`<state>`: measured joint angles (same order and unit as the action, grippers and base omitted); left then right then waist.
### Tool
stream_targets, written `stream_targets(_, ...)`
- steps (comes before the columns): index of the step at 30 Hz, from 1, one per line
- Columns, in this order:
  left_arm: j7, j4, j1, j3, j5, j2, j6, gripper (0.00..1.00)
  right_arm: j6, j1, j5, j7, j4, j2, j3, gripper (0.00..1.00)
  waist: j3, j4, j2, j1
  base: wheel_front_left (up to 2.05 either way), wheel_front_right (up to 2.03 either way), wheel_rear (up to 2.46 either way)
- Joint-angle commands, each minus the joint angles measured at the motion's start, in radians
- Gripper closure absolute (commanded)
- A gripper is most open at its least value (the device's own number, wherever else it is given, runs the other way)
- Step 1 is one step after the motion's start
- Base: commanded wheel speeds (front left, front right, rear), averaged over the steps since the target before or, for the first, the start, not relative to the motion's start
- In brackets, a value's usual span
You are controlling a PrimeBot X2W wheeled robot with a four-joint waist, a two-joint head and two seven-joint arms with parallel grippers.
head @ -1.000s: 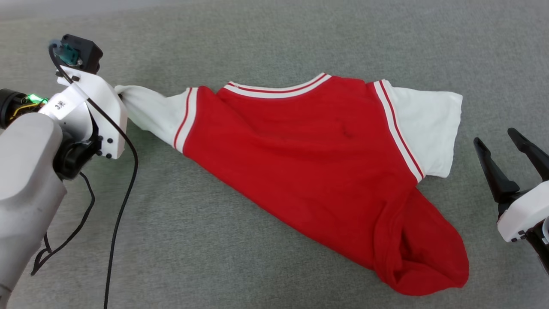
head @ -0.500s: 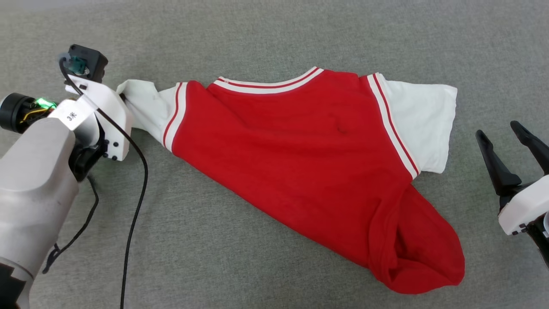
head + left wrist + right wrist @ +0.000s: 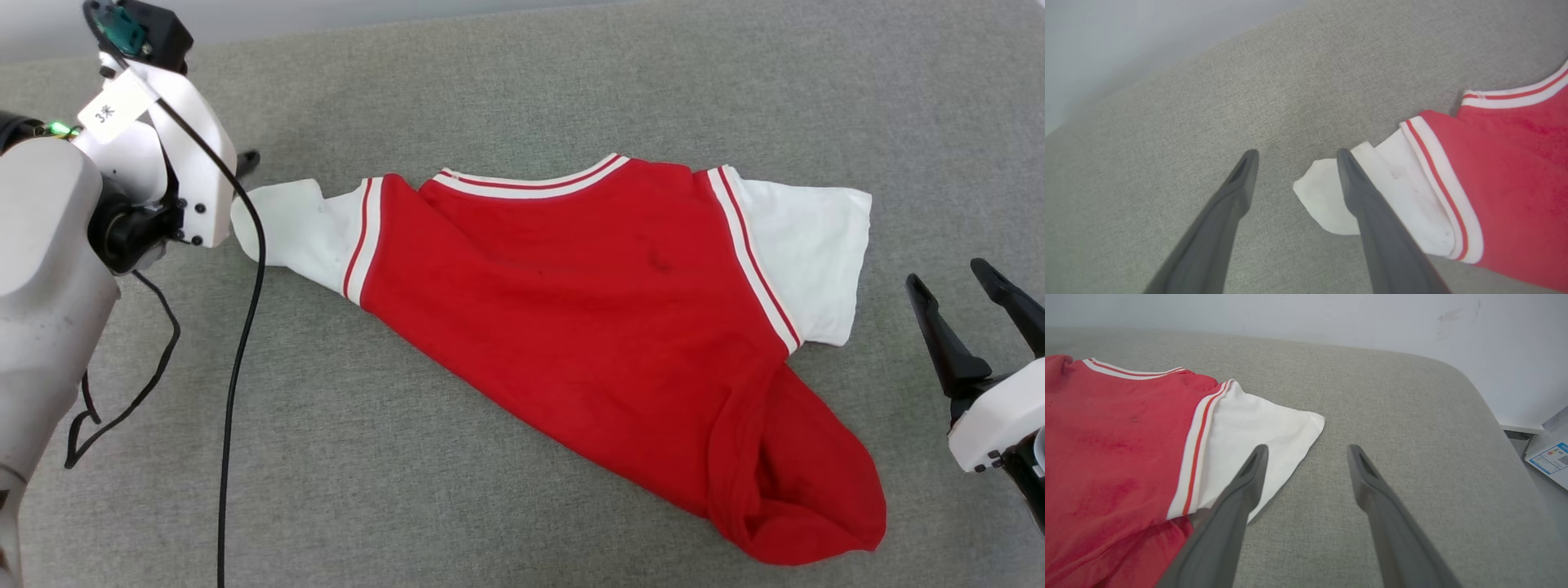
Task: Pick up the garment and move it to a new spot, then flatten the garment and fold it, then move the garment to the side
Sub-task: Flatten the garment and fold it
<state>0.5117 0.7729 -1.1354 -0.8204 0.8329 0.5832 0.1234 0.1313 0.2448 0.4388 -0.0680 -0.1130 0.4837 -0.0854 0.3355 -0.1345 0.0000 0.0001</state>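
- What do we see under it all?
- We see a big grey pad [image 3: 522,90] with a soft round corner.
- What lies on it?
- We see a red shirt [image 3: 571,310], mostly flat. Its white sleeves [image 3: 816,253] stick out to both sides. Its bottom end is bunched up.

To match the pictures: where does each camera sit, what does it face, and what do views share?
Head view: on the head, facing down at the garment; left arm, right gripper show.
Left wrist view: on that wrist, along the open left gripper toward one white sleeve.
Right wrist view: likewise, along the open right gripper toward the other sleeve.
All share the garment.
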Motion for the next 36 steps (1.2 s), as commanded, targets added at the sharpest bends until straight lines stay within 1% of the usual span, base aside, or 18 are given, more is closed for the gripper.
stream_targets(1,0.028,-0.007,-0.007,-0.008,0.008,0.004,0.004,0.00,-0.001,-0.007,-0.006,0.000,0.007,-0.006,0.001,0.00,0.001,-0.003,0.0000,-0.0001,0.00,0.00,0.00)
stream_targets(5,0.154,-0.040,-0.021,-0.031,0.040,0.036,0.004,0.00,-0.001,-0.007,-0.008,-0.003,0.021,-0.011,0.001,0.00,0.013,-0.015,0.0000,-0.0001,0.00,0.00,0.00)
stream_targets(8,0.207,-0.051,-0.018,-0.040,0.049,0.054,0.004,0.00,-0.001,-0.004,-0.008,-0.003,0.026,-0.013,0.000,0.00,0.027,-0.027,0.0000,-0.0001,0.00,0.00,0.00)
stream_targets(16,0.243,-0.018,0.021,-0.027,0.081,0.068,-0.035,0.00,-0.001,0.024,-0.004,0.006,0.027,-0.020,-0.009,0.00,0.072,-0.059,0.0000,-0.0001,0.00,0.00,0.00)
stream_targets(20,0.246,0.009,0.048,-0.029,0.096,0.062,-0.043,0.00,-0.001,0.032,-0.003,0.010,0.022,-0.020,-0.010,0.00,0.088,-0.066,0.0000,-0.0001,0.00,0.00,0.00)
stream_targets(23,0.260,0.028,0.076,-0.042,0.105,0.045,-0.038,0.00,-0.001,0.036,-0.002,0.013,0.017,-0.021,-0.012,0.00,0.094,-0.065,0.0000,-0.0001,0.00,0.00,0.00)
stream_targets(24,0.261,0.031,0.083,-0.046,0.105,0.040,-0.035,0.75,-0.001,0.038,-0.002,0.013,0.015,-0.020,-0.012,0.00,0.094,-0.063,0.0000,-0.0001,0.00,0.00,0.00)
stream_targets(25,0.247,0.029,0.094,-0.057,0.100,0.032,-0.024,1.00,-0.001,0.044,-0.001,0.010,0.012,-0.013,-0.011,0.00,0.089,-0.055,0.0000,-0.0001,0.00,0.00,0.00)
stream_targets(28,0.189,0.011,0.073,-0.055,0.085,0.044,-0.016,1.00,-0.001,0.048,-0.004,0.008,0.009,0.000,-0.006,0.00,0.073,-0.044,0.0000,-0.0001,0.00,0.00,0.00)
stream_targets(31,0.110,-0.023,0.053,-0.057,0.055,0.061,-0.009,1.00,-0.001,0.058,-0.005,0.001,0.014,0.019,-0.001,0.00,0.052,-0.030,0.0000,-0.0001,0.00,0.00,0.00)
stream_targets(33,0.050,-0.051,0.052,-0.048,0.049,0.064,-0.006,1.00,-0.001,0.070,-0.006,-0.010,0.022,0.039,0.002,0.00,0.038,-0.019,0.0000,-0.0001,0.00,0.00,0.00)
stream_targets(36,-0.024,-0.095,0.065,-0.048,0.027,0.083,-0.006,1.00,-0.001,0.093,-0.006,-0.032,0.035,0.077,-0.001,0.00,0.017,0.000,0.0000,-0.0001,0.00,0.00,0.00)
